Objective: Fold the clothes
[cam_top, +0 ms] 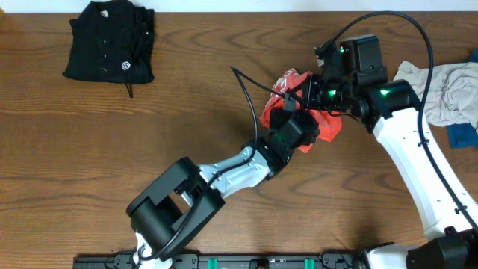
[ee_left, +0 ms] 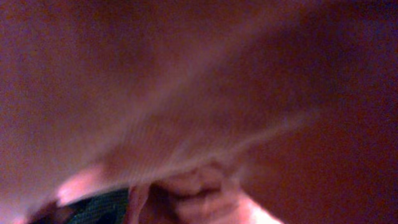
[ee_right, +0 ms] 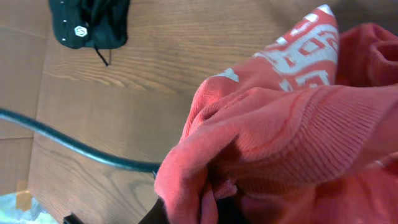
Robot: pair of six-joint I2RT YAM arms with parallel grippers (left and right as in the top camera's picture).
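The red-orange T-shirt [cam_top: 293,81] with white lettering is bunched up at the middle of the table, lifted between both arms. My right gripper [cam_top: 308,99] reaches in from the right and is shut on a fold of it; in the right wrist view the cloth [ee_right: 280,124] is pinched at the bottom edge, at the gripper [ee_right: 214,205]. My left gripper [cam_top: 297,123] comes up from the lower left into the same bundle. Red cloth [ee_left: 199,93] fills the blurred left wrist view, hiding its jaws. A folded black buttoned shirt [cam_top: 110,41] lies at the far left.
Pale grey clothes [cam_top: 448,90] and a blue piece [cam_top: 464,134] are heaped at the right edge of the wooden table [cam_top: 149,149]. A dark cable [ee_right: 62,134] hangs across under the right wrist. The black shirt [ee_right: 87,25] shows at the top left there.
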